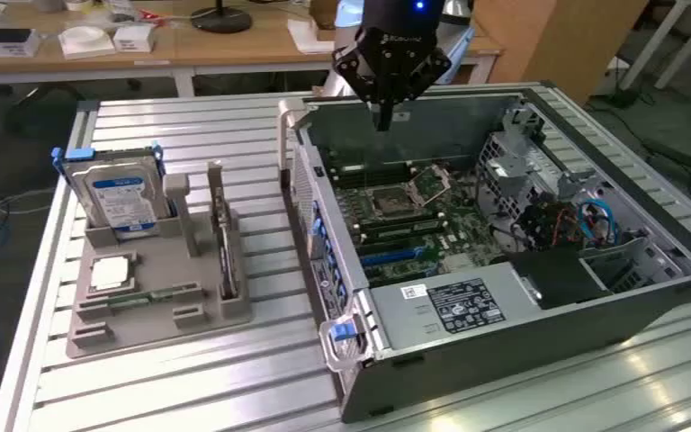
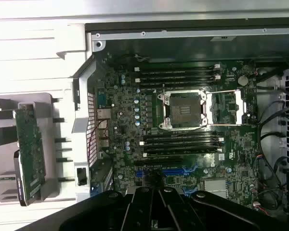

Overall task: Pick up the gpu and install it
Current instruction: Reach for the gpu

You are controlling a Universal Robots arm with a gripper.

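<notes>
The gpu (image 1: 223, 236) stands upright on its edge in a slot of the grey holder (image 1: 190, 317), at the exterior view's left of the open computer case (image 1: 502, 310). In the wrist view the gpu (image 2: 29, 144) shows a green board side with a dark edge. My gripper (image 1: 384, 121) hangs over the far side of the case, above the motherboard (image 1: 424, 211), well apart from the gpu. Its fingers are pressed together and hold nothing. The gripper (image 2: 156, 204) also shows in the wrist view, over the blue expansion slots (image 2: 176, 171).
On the holder also stand a silver hard drive with a blue label (image 1: 123, 193), a square processor (image 1: 112, 272) and a narrow green memory stick (image 1: 144, 297). The case walls rise around the motherboard. A cluttered wooden desk (image 1: 201, 45) stands behind the slatted metal table (image 1: 201, 378).
</notes>
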